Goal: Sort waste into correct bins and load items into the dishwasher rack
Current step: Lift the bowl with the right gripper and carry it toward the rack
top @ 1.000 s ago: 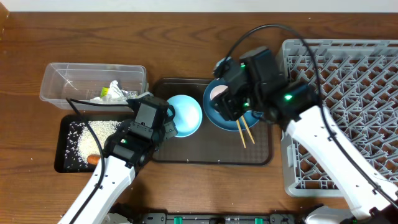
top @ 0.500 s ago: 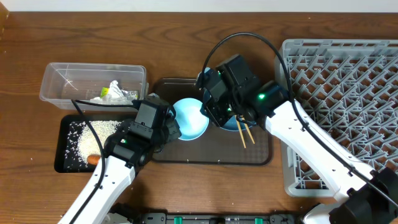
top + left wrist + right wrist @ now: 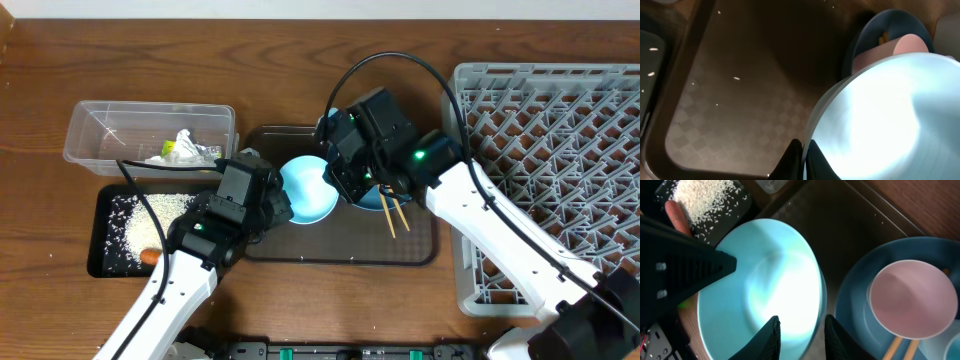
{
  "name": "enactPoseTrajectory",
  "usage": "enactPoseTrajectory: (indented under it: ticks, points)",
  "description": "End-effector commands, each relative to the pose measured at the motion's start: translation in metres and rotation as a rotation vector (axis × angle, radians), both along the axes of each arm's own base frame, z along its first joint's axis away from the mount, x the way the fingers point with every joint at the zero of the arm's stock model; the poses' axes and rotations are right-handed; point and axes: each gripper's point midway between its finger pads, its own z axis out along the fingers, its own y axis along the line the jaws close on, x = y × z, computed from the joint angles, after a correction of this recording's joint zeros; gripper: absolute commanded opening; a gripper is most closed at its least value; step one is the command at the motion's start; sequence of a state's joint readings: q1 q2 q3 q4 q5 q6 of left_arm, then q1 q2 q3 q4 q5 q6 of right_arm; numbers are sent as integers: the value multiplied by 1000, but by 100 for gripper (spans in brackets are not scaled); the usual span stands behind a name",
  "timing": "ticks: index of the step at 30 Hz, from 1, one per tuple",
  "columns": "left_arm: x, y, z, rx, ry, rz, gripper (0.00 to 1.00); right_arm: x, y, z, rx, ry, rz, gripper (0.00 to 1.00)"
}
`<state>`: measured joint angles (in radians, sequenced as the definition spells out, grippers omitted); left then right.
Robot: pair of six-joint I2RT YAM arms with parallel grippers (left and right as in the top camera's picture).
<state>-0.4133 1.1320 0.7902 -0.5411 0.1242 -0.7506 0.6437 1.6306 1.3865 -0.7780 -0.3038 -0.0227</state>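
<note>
The brown wooden table carried a clear plastic tub at its back left, a shallow black tray just beside it nearer the robot, a brown serving tray at the centre and a grey dishwasher rack on the right.

pale blue bowl over the brown tray, between left hand and right hand, grey rack at right

Brown serving tray, checker-textured, raised rim, dark: directly beneath left gripper and right gripper, extending outward past both. Wood-grain table, brown: under tray, farther out from both grippers on every side.
</note>
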Motion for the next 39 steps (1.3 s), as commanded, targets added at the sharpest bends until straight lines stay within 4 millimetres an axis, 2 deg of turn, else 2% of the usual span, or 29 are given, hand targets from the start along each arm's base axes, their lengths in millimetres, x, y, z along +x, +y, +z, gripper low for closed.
enactPoseTrajectory:
  ticks: [1, 6, 11, 13, 14, 16, 18, 21, 26, 30, 34, 39]
  points:
    - [-1, -3, 4, -12, -13, -23, 6, 0, 7, -8, -14, 5, 19, 27]
    - [-1, -3, 4, -11, -13, -23, 6, 0, 9, -11, -18, 9, 23, 1]
    - [-1, -3, 4, -12, -13, -23, 7, 2, 8, -11, -23, 2, 18, 1]
    - [1, -3, 5, -15, -21, -23, 16, 6, 5, -12, -42, -13, 3, 1]
    - [2, -4, 7, -19, -30, -22, 24, 8, 2, -13, -58, -25, -9, 1]
    - [6, -5, 15, -29, -65, -27, 31, 18, -7, -15, -106, -66, -48, 1]
    - [9, -6, 30, -26, -124, -60, 39, 31, -16, -14, -159, -126, -97, 1]
    - [10, -7, 59, -36, -223, -91, 45, 51, -30, -9, -223, -222, -173, 1]
    - [-1, -2, 102, -73, -365, -103, 48, 84, -56, 6, -321, -377, -314, 1]
    - [-16, 5, 119, -93, -417, -101, 49, 106, -79, 23, -391, -495, -441, 1]
    - [-28, 10, 123, -94, -423, -100, 52, 126, -106, 48, -485, -635, -544, 1]
    - [-35, 13, 110, -74, -366, -102, 55, 144, -152, 91, -689, -821, -653, 1]
